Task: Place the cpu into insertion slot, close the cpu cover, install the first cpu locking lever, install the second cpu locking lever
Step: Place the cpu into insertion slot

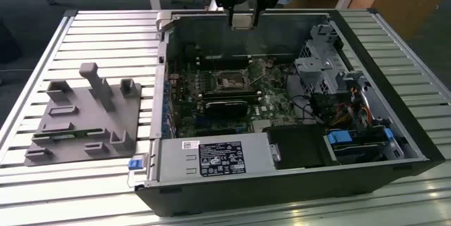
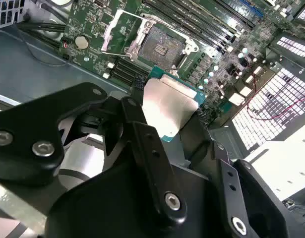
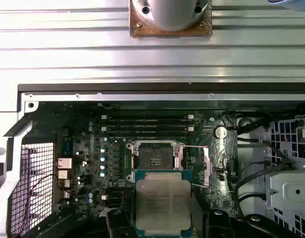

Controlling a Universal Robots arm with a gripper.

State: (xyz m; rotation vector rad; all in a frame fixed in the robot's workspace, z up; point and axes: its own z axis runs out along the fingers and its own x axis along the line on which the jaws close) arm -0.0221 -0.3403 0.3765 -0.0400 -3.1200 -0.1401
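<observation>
My gripper (image 1: 243,19) hangs high over the far wall of the open computer case (image 1: 394,131), shut on the cpu (image 1: 242,23). In both wrist views the cpu (image 3: 162,203) (image 2: 169,106) shows its dull silver top, pinched at two opposite edges between the black fingers (image 3: 115,220). The insertion slot (image 3: 153,158) (image 2: 162,47) (image 1: 231,81) lies bare on the green board, well below the chip. The cpu cover (image 3: 211,161) (image 2: 117,32) is swung open beside the slot, with a thin lever wire (image 3: 192,147) raised across it.
A black graphics card (image 1: 225,107) sits just in front of the slot, and memory slots (image 3: 147,126) run behind it. The power supply (image 1: 211,160) and drive cage (image 1: 324,67) crowd the case. A grey fixture plate (image 1: 81,115) lies on the slatted table at the exterior view's left.
</observation>
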